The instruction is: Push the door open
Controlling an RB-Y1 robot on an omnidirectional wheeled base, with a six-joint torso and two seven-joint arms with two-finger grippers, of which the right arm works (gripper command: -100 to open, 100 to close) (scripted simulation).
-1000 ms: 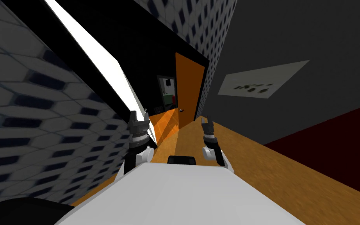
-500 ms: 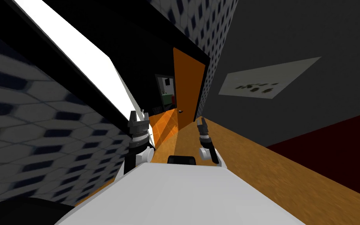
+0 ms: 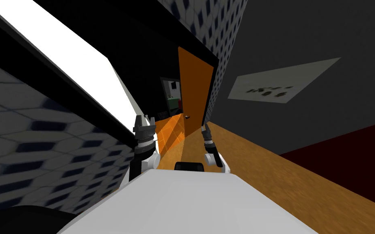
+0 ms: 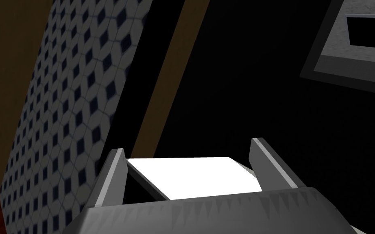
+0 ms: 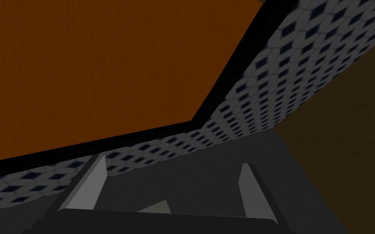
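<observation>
Orange door [image 3: 195, 89] stands ahead at the far end of the wood floor [image 3: 264, 162], partly ajar in a black frame, with a small knob [image 3: 187, 117] low on its free edge. Right pincer [image 3: 204, 128] is held in front of the door's lower part, fingers spread, nothing between them. Left pincer [image 3: 145, 120] is likewise open, beside a white panel [image 3: 81, 69].

Judgement: lay the right fingers flat on the leaf near the knob side, far from the hinges, and push steadily while the base advances.

Versus 1.0 s ago: the right arm has swung inward toward the door, and my head camera has shifted slightly.
</observation>
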